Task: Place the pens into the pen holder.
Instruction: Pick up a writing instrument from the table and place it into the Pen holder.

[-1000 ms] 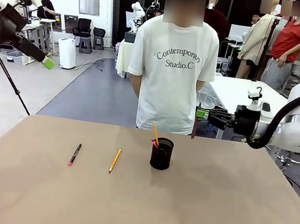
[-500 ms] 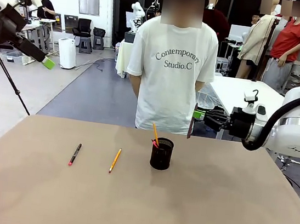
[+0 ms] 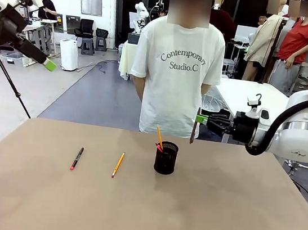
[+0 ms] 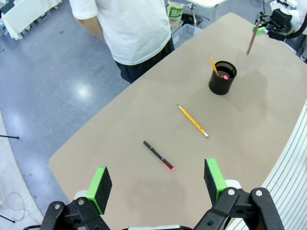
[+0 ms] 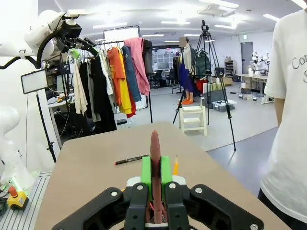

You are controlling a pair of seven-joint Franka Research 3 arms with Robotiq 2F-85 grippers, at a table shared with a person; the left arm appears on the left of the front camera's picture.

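You have the holder (image 3: 166,158), a black mesh cup, standing upright near the middle of the counter (image 3: 215,214). A yellow pencil (image 3: 160,135) leans out of it, with a pink tip (image 3: 159,147) showing at the rim beside it. Left of the holder a second pencil (image 3: 118,165) lies flat, and farther left, apart from it, a black pen (image 3: 76,159) with a red end. A dark reddish pen (image 3: 192,132) hangs nearly upright, clamped between the fingers (image 5: 146,175) of the right gripper (image 3: 199,119), above and right of the holder.

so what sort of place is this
Probably a robotics lab or recording studio: there is a camera tripod, a rack of hanging clothes, and office chairs beyond the table.
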